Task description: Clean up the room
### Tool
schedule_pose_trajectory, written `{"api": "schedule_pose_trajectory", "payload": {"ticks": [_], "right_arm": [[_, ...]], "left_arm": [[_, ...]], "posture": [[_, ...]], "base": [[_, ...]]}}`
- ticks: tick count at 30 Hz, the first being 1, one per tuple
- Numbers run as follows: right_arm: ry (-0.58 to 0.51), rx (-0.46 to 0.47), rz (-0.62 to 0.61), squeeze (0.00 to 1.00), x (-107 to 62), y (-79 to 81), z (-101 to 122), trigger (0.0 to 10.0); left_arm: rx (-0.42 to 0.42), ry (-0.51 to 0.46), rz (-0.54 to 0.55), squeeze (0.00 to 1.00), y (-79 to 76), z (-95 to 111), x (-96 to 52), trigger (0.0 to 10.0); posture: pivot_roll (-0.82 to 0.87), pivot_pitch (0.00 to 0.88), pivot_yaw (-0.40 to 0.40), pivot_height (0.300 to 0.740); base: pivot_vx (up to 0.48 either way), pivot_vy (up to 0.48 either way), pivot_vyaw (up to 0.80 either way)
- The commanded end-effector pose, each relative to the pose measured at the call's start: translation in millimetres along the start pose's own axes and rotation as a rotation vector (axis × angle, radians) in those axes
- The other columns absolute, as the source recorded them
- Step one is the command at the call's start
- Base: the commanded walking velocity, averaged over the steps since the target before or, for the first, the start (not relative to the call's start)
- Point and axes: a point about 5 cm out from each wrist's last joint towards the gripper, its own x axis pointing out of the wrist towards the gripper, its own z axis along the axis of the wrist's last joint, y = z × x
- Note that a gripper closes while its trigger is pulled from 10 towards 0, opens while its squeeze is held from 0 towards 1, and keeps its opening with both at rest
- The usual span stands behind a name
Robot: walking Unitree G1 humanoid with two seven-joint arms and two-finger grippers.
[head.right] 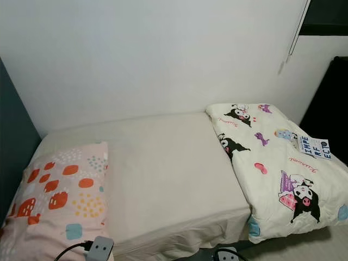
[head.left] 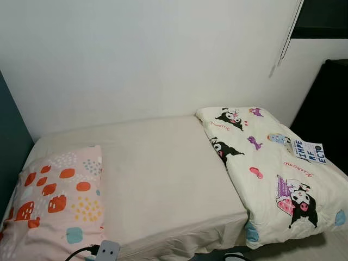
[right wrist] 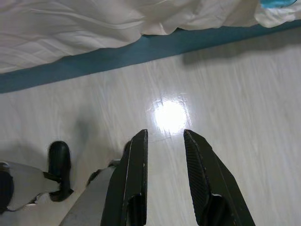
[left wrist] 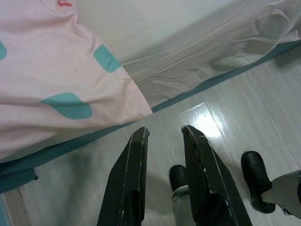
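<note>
Both arms hang idle over the floor, left gripper and right gripper slightly parted and empty, since the bed awaits tidying

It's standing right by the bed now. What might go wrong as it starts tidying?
The booklet lies near the far edge of the folded blanket; tugging the blanket may tip it off. The pillow already hangs over the bed's near edge and might slide to the floor. Both the left gripper and right gripper hang low and open, close to the bedding.
</note>
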Motion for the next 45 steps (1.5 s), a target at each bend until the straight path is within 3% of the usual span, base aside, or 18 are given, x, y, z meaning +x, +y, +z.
{"api": "schedule_pose_trajectory", "payload": {"ticks": [1, 7, 45], "right_arm": [[0.018, 0.045, 0.012, 0.00, -0.1, 2.1, -2.5, 10.0], [0.030, -0.015, 0.008, 0.00, -0.3, 0.1, -3.8, 10.0], [0.011, -0.024, -0.022, 0.00, -0.3, -2.2, -1.7, 10.0]], "left_arm": [[0.004, 0.000, 0.004, 0.00, 4.3, 0.2, -0.1, 10.0], [0.002, -0.005, 0.007, 0.00, 3.4, 2.2, 0.8, 10.0], [0.019, -0.006, -0.017, 0.00, -1.0, 7.8, 4.2, 10.0]], "posture": [[0.01, 0.038, -0.032, 0.740], [0.01, 0.034, -0.032, 0.740], [-0.01, 0.042, -0.018, 0.740]], "base": [[0.000, 0.000, 0.00], [0.000, 0.000, 0.00], [0.000, 0.000, 0.00]]}}
